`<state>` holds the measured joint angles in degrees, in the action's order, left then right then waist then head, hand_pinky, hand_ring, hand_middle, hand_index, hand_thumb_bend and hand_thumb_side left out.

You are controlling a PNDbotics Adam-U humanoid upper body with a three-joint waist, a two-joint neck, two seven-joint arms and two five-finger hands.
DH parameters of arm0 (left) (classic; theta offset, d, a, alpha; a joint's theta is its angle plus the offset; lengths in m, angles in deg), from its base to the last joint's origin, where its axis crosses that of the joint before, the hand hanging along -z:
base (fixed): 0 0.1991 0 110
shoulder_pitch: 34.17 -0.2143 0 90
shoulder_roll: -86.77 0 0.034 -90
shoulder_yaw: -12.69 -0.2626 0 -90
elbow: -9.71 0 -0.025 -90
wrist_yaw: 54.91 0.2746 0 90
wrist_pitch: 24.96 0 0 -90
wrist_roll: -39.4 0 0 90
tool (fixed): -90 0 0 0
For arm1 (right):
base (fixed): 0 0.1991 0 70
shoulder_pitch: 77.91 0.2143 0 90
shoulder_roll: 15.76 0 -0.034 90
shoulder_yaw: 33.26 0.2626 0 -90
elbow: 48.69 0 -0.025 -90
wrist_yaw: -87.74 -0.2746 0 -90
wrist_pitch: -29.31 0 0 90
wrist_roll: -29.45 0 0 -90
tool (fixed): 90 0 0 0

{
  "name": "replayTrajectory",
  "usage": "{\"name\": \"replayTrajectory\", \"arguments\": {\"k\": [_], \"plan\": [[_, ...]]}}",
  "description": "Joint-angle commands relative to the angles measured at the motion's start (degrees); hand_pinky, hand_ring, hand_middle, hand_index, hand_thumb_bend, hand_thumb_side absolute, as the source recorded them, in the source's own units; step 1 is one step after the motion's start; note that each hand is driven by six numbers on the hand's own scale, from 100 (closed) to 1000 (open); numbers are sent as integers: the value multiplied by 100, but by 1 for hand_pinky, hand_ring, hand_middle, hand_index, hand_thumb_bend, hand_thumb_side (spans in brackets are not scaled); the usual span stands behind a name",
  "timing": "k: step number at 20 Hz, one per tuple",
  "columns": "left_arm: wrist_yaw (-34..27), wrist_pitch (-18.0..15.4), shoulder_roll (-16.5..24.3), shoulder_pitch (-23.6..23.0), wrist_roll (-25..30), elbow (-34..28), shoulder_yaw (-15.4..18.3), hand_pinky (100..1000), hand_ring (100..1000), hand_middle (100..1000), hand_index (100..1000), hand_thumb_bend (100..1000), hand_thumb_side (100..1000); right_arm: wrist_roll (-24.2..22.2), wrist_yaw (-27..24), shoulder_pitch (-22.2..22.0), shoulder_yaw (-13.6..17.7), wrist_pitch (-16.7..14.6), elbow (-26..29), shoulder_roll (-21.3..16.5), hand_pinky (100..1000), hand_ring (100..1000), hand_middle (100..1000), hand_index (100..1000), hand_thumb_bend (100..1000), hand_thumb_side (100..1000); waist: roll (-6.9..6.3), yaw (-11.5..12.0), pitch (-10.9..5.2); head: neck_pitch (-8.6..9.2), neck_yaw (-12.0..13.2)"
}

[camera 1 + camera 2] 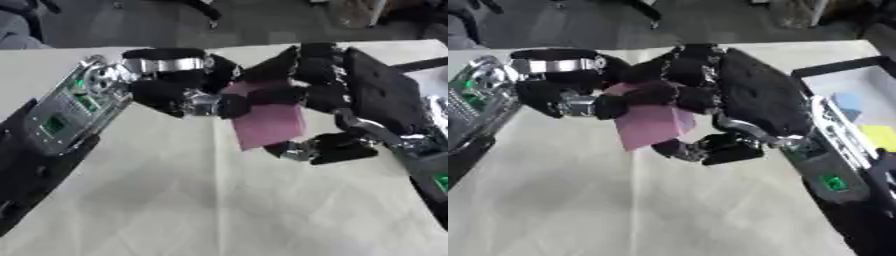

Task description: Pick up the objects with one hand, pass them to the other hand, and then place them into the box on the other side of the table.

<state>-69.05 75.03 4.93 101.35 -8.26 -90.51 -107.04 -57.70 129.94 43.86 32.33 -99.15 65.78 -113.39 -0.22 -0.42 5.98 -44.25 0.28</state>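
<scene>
While both hands meet mid-table, pink block (271,125) sits btwn them — left hand (175,92) & right hand (324,95) each curled on it.

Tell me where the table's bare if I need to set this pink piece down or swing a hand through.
The table is bare below both hands, between the two forearms. It is crowded mid-table, where the left hand and right hand meet on the pink block, and at the right edge by the box.

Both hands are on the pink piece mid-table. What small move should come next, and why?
Probably the left hand should let go: the right hand already has fingers curled on the pink piece, and the box lies on the right side.
</scene>
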Motion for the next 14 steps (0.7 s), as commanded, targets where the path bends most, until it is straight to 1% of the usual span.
{"name": "replayTrajectory", "arguments": {"k": [1,5,7,10,11,12,13,14], "plan": [[-63,-154,78,154,107,-45,234,812,757,732,821,540,822,79,48,62,152,-3,11,-246,634,219,590,852,100,100,-51,-9,-178,13,-25],[27,-353,170,99,-16,138,550,833,789,776,838,567,883,282,92,42,288,-17,11,-406,636,214,597,861,100,100,-45,-18,-186,13,-61],[114,-436,236,34,-176,299,734,836,794,782,837,568,887,416,120,24,368,-35,11,-519,636,214,600,865,100,100,-42,-21,-187,13,-87],[243,-582,345,-144,-604,542,1102,833,793,780,828,541,891,701,143,-80,568,-6,11,-775,638,196,603,863,100,100,-36,-34,-178,13,-139],[283,-630,369,-198,-739,589,1187,827,787,773,820,500,899,792,150,-120,629,16,11,-847,640,175,602,855,100,100,-35,-37,-175,13,-154],[348,-666,413,-325,-962,649,1374,821,781,767,814,476,905,903,146,-232,767,124,11,-984,640,158,604,851,100,100,-31,-42,-165,13,-206],[415,-702,441,-435,-1164,672,1517,821,781,767,814,476,905,1013,141,-323,889,225,11,-1105,640,158,604,851,100,100,-30,-44,-159,13,-245],[466,-729,453,-498,-1298,674,1581,821,781,767,814,476,905,1097,145,-371,955,281,11,-1175,640,158,604,851,100,100,-30,-45,-156,13,-265]]}}
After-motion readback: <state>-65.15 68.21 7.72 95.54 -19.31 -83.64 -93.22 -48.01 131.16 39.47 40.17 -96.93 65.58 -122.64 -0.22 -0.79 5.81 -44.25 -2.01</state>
